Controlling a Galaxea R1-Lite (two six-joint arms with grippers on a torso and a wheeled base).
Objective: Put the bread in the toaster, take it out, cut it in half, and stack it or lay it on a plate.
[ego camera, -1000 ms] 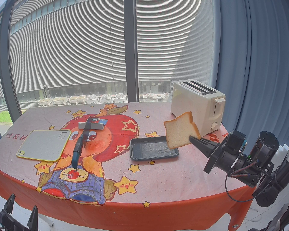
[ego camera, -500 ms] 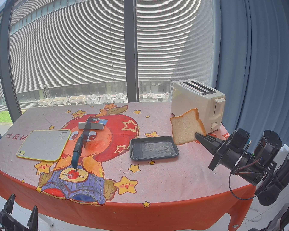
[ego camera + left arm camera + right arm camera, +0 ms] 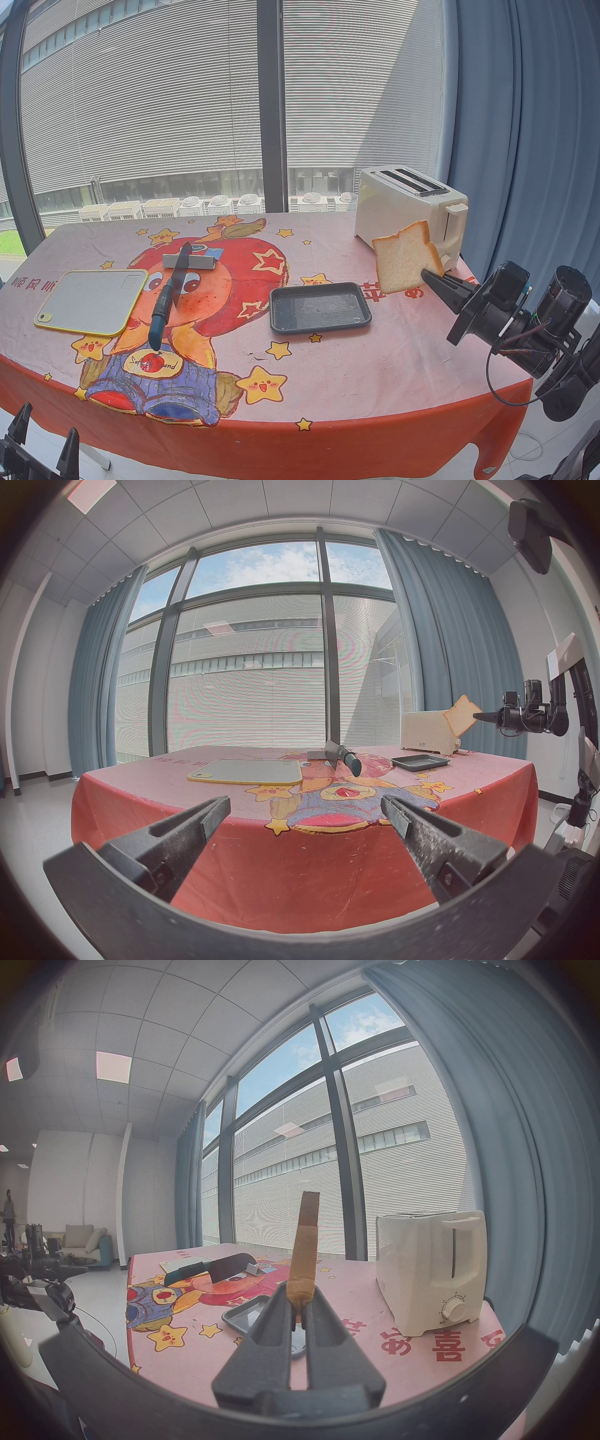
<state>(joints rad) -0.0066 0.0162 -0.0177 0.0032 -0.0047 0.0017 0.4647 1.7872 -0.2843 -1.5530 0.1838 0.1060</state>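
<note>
A slice of bread [image 3: 406, 257] hangs upright in the air in front of the white toaster [image 3: 409, 214], with my right gripper [image 3: 435, 279] shut on its lower corner. In the right wrist view the bread [image 3: 304, 1246] shows edge-on between the closed fingers [image 3: 275, 1329], with the toaster [image 3: 431, 1268] beside it. The toaster's two top slots are empty. A dark rectangular plate [image 3: 319, 307] lies empty mid-table. A blue-handled knife [image 3: 167, 295] rests on a holder beside a cutting board [image 3: 92, 300]. My left gripper [image 3: 304, 824] is open, low, off the table's near edge.
The table carries a pink cartoon-print cloth [image 3: 350, 375]. A window and a blue curtain [image 3: 531, 125] stand behind the toaster. Open cloth lies between the plate and the front edge.
My right gripper has carried the bread rightward and a little up, from over the plate's right end to just in front of the toaster. The left arm has stayed still.
</note>
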